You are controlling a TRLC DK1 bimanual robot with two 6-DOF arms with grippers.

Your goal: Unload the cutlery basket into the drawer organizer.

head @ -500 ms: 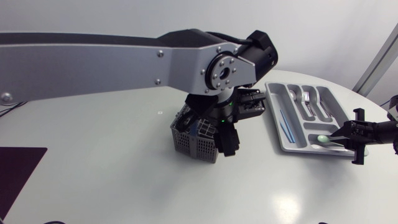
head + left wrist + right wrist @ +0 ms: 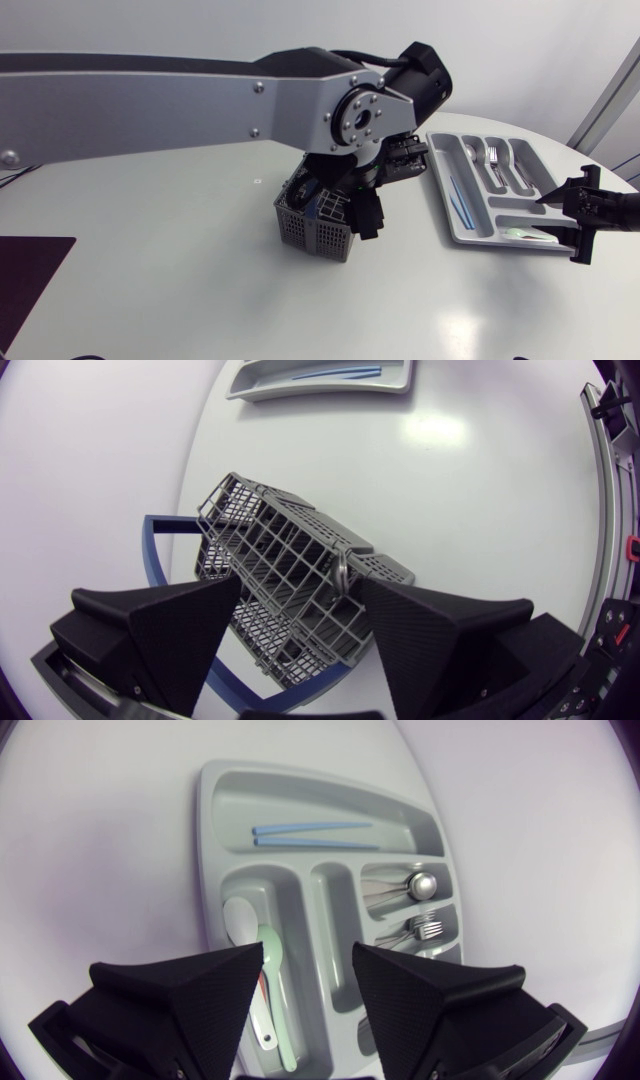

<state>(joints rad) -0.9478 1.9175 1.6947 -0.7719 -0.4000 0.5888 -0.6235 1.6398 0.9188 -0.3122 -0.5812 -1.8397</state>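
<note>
I can make out no readable text, label, number or sign on the cutlery basket (image 2: 312, 230) or the drawer organizer (image 2: 446, 160).

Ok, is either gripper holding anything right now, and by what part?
Nothing is held: the left gripper hangs open over the cutlery basket, the right gripper open above the drawer organizer.

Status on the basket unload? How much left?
Done: organizer holds blue chopsticks, a metal spoon, a fork and a pale green spoon. In hand: nothing; right hand hangs open above it, left hand open over the basket. Left: at least one metal piece shows in the basket; other cells unclear.
</note>
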